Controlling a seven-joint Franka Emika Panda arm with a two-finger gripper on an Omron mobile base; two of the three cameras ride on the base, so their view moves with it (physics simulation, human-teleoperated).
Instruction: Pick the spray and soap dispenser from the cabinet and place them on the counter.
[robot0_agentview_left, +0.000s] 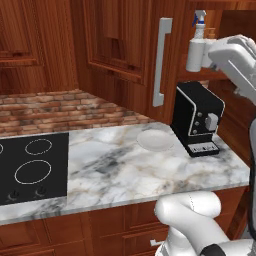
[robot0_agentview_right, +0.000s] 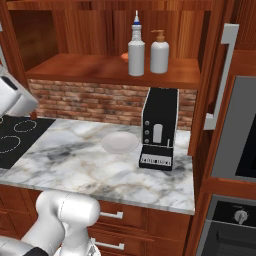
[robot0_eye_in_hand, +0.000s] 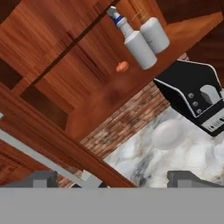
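The spray (robot0_agentview_right: 136, 47), a slim grey-white bottle with a blue-and-white nozzle, stands upright on the wooden shelf (robot0_agentview_right: 100, 69) of the open cabinet. Right beside it stands the squat soap dispenser (robot0_agentview_right: 159, 52) with its tan pump. The hand view shows both tilted, spray (robot0_eye_in_hand: 134, 43) and soap dispenser (robot0_eye_in_hand: 155, 33), still some way ahead of my gripper (robot0_eye_in_hand: 113, 181). The gripper is open, its fingertips (robot0_eye_in_hand: 40, 178) wide apart with nothing between them. In the left base view my arm covers part of the soap dispenser. The marble counter (robot0_agentview_right: 75, 160) lies below the shelf.
A black coffee machine (robot0_agentview_right: 160, 129) and a white plate (robot0_agentview_right: 120, 142) sit on the counter under the shelf. The black cooktop (robot0_agentview_left: 30, 167) is at the left. The open cabinet door with its silver handle (robot0_agentview_left: 161, 60) hangs left of the shelf. A small orange object (robot0_eye_in_hand: 123, 66) lies near the bottles.
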